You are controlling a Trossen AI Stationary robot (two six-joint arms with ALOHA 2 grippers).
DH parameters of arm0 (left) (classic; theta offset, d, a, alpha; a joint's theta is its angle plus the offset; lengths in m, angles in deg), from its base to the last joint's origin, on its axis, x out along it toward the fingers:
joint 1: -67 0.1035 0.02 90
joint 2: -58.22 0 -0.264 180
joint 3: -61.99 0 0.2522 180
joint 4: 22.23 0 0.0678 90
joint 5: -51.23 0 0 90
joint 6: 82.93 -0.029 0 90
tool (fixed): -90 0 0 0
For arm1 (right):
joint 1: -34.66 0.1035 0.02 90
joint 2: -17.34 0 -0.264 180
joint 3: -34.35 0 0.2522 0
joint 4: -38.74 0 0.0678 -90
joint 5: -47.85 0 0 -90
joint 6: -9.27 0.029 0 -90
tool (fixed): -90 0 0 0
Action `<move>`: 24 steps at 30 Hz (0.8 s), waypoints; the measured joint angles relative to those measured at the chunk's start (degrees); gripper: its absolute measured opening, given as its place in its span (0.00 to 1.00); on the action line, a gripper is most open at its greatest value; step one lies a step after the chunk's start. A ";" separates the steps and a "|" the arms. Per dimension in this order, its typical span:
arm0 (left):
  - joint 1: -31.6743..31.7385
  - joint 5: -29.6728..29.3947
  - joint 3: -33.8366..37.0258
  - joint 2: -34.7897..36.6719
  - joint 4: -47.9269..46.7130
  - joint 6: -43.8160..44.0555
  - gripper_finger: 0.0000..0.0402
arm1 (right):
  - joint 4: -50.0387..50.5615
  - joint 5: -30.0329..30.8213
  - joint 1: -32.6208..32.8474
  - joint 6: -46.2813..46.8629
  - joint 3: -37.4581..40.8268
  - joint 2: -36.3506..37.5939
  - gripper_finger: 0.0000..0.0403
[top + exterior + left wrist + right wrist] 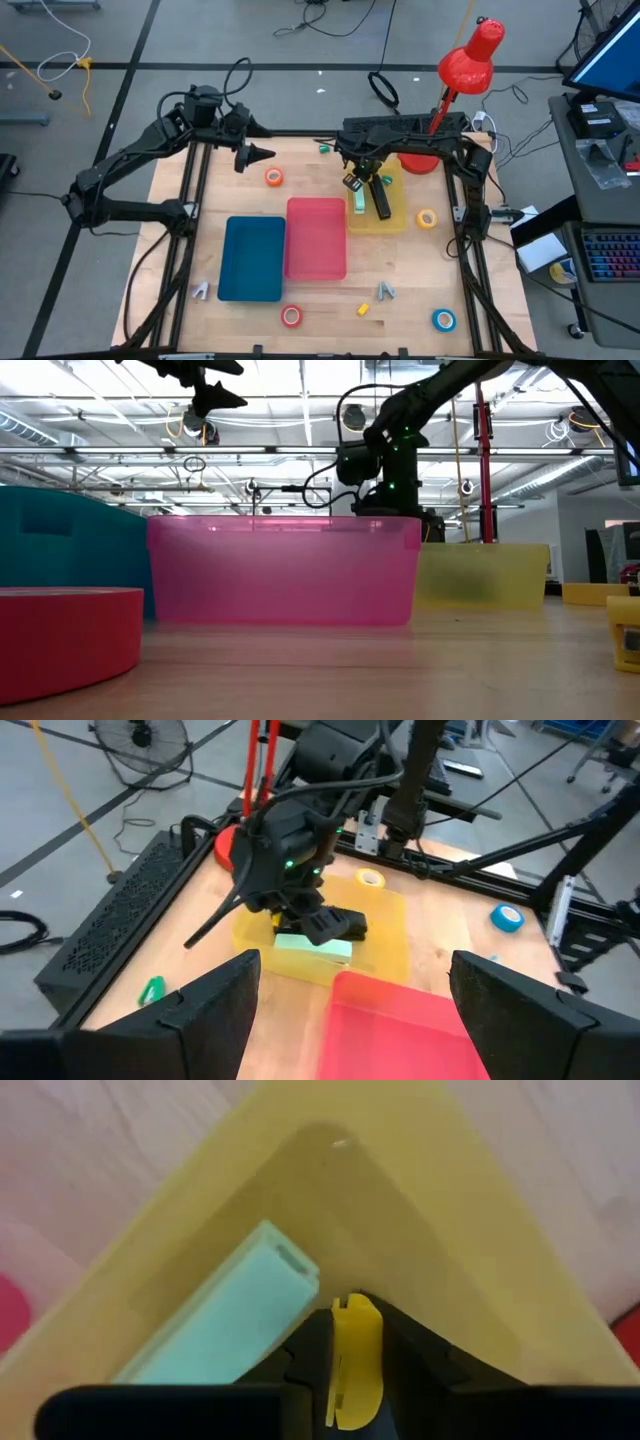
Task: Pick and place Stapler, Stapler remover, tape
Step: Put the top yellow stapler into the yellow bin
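The left end effector [262, 154] is held spread, left of the yellow bin [395, 215]. Inside the yellow bin, a mint-green stapler [235, 1320] is seen beside the right end effector [350, 1365], pinching a yellow staple remover [355, 1350].

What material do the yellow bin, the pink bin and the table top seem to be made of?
The yellow bin looks like translucent, glossy plastic: the table shows through its walls. The pink bin seems to be the same kind of plastic, tinted and see-through, with a shiny rim. The table top looks like pale wood with a smooth finish, showing plank lines.
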State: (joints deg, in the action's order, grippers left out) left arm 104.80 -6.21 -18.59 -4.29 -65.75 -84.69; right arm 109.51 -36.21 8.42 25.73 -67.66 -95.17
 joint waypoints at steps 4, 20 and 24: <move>0.00 -2.74 0.00 -0.02 -0.02 -0.01 0.81 | -3.03 -0.01 -0.02 -0.94 0.05 -0.11 0.21; 0.04 -4.19 0.00 -0.02 -0.04 -0.90 0.81 | -4.45 0.25 -2.13 -1.10 0.05 -0.11 0.22; 0.04 -4.67 0.00 -0.02 -0.04 -1.47 0.81 | -4.47 0.50 -2.30 -1.08 0.05 -0.11 0.27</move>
State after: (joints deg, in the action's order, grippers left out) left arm 104.85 -10.88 -18.59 -4.31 -65.79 -86.16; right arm 105.04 -35.70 6.12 24.65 -67.61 -95.28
